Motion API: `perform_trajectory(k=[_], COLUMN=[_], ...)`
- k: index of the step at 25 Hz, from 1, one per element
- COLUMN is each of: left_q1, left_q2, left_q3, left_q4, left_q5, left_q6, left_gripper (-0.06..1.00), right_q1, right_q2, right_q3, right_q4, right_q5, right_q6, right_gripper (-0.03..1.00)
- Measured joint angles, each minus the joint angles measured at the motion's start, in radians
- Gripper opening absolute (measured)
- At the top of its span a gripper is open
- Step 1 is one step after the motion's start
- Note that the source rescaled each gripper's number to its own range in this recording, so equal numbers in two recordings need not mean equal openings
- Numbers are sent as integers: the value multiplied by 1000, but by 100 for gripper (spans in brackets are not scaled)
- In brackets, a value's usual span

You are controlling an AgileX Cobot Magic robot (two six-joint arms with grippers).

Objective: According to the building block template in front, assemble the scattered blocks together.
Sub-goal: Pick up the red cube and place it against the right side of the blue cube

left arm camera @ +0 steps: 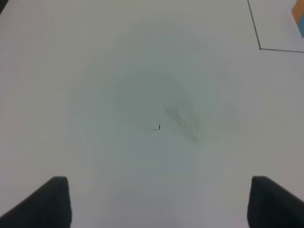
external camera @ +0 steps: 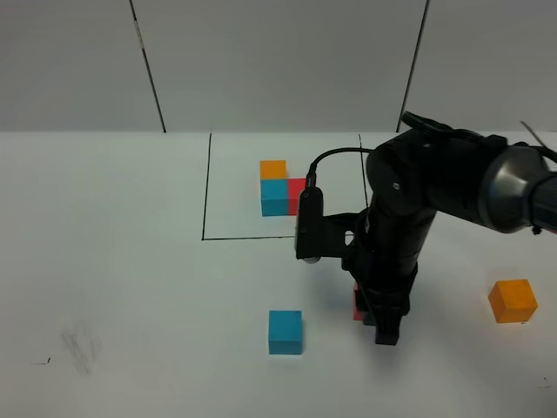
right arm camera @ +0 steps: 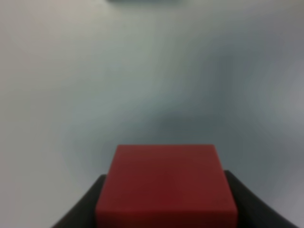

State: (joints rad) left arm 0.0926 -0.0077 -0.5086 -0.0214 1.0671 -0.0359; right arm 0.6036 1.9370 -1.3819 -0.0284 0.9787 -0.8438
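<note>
Right gripper (right arm camera: 166,211): clamped on the red cube (right arm camera: 166,185), with one dark finger (right arm camera: 83,213) pressed to each side. The fingers are cut off by the picture's edge.
Red cube (external camera: 357,302) in the high view: only a sliver shows at 9 o'clock of the right gripper (external camera: 383,329). The arm (external camera: 409,200) hides the rest, so I cannot tell whether the cube touches the table (external camera: 130,261).
Wrist picture: blurred; beyond the cube there is pale table and, at the top, the dark teal edge of another thing.
Left gripper (left arm camera: 161,209): jaws wide apart, with nothing between them, over bare table. Only its two dark fingertips (left arm camera: 52,204) show.
Cyan cube (external camera: 285,332): on the table at 9 o'clock of the right gripper, near it but apart.
Orange cube (external camera: 513,300): at 3 o'clock of the right gripper, well apart, close to the picture's edge.
Template (external camera: 275,197): at 11 o'clock of the right gripper, inside the black frame (external camera: 205,192). Orange sits at 12 o'clock of cyan and red at 3 o'clock, all touching. The arm's black box covers part of the red.
Smudge (left arm camera: 183,123): grey and faint, with a tiny black mark (left arm camera: 159,127) beside it, on the table ahead of the left gripper.
</note>
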Motion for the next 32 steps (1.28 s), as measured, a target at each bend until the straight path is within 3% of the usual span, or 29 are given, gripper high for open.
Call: perform_trajectory(k=[8, 13, 21, 32], left_q1=[0, 0, 0, 0], left_q2=[0, 0, 0, 0], left_q3=[0, 0, 0, 0], left_q4=[0, 0, 0, 0], left_q5=[0, 0, 0, 0], left_q6=[0, 0, 0, 0], left_gripper=[72, 72, 72, 72], right_q1=[11, 21, 110, 111], right_q2=[109, 131, 170, 171], right_q3=[-47, -47, -47, -49], right_q4=[28, 28, -46, -21], right_q5=[44, 19, -55, -95], right_q6=[82, 92, 88, 63], right_gripper=[0, 0, 0, 0])
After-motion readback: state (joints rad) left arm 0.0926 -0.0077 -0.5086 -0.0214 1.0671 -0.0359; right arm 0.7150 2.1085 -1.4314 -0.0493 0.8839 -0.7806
